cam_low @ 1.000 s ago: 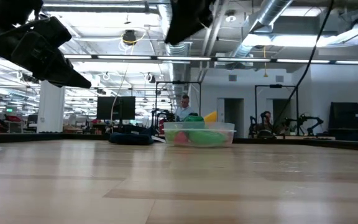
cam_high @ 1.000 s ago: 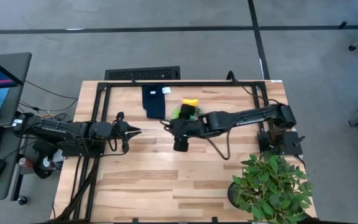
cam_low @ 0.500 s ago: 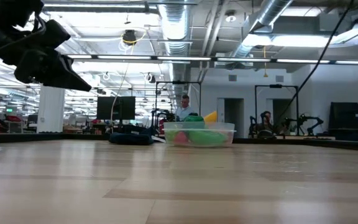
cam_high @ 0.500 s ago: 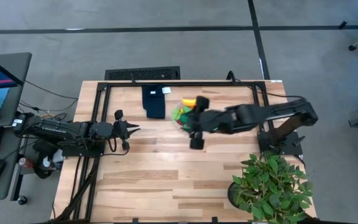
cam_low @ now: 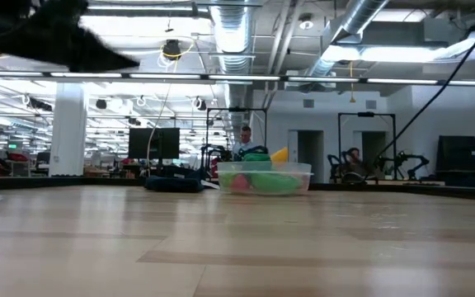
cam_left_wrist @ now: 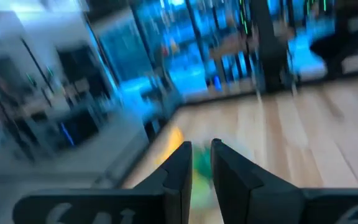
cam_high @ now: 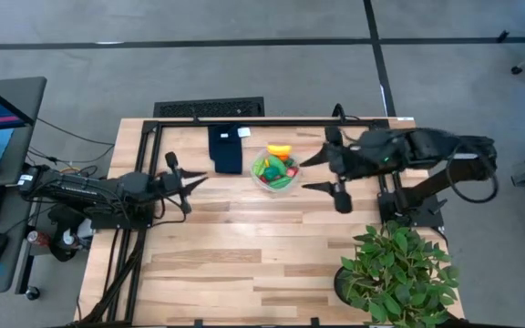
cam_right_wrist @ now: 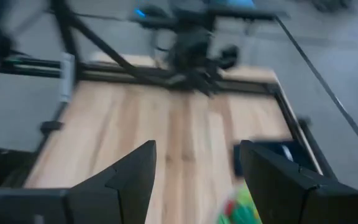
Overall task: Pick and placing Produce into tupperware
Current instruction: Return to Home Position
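Two grippers empty, left gripper (cam_high: 199,179) closed at tupperware's (cam_high: 274,168) 9 o'clock, right gripper (cam_high: 310,174) open at 3 o'clock, produce (cam_high: 278,164) inside, possibly banana on top

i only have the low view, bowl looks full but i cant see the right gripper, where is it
Observer: The right gripper hangs just right of the tupperware, apart from it, open and empty.
Operator: any produce left on the table
Observer: None shows from above; the produce all sits inside the bowl.
Operator: and the left gripper
Observer: The left gripper is shut, left of the bowl, near the dark blue cloth.
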You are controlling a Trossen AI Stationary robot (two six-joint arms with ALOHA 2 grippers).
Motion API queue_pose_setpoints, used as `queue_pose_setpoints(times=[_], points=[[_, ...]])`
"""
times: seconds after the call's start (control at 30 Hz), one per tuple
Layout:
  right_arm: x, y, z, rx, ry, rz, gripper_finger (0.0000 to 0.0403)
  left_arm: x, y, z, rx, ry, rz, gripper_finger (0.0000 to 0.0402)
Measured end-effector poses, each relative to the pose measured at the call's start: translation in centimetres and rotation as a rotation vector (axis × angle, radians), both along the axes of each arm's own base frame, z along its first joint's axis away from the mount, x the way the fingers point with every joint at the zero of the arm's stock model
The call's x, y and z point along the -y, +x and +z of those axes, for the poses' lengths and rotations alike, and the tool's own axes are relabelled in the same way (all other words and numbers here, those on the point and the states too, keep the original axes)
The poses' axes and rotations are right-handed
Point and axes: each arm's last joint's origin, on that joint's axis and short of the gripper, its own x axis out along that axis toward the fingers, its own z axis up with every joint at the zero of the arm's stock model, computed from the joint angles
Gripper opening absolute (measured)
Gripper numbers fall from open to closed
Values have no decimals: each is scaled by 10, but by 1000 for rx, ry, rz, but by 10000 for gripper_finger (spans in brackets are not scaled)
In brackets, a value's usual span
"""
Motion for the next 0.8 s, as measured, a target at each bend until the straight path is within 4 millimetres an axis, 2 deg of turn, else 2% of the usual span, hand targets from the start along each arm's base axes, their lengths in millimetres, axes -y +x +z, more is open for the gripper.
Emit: queue_pose_setpoints(times=[0.27, 0.37, 0.57, 0.8], points=[[11, -12, 11, 74, -33, 328, 226, 3, -8, 40, 386, 138, -100, 50], [20, -16, 12, 83, -36, 403, 226, 3, -14, 49, 464, 150, -123, 50], [45, -17, 5, 87, -32, 415, 226, -2, -25, 66, 445, 130, -131, 50], [79, -38, -12, 206, -55, 251, 226, -4, -41, 94, 301, 91, -189, 50]])
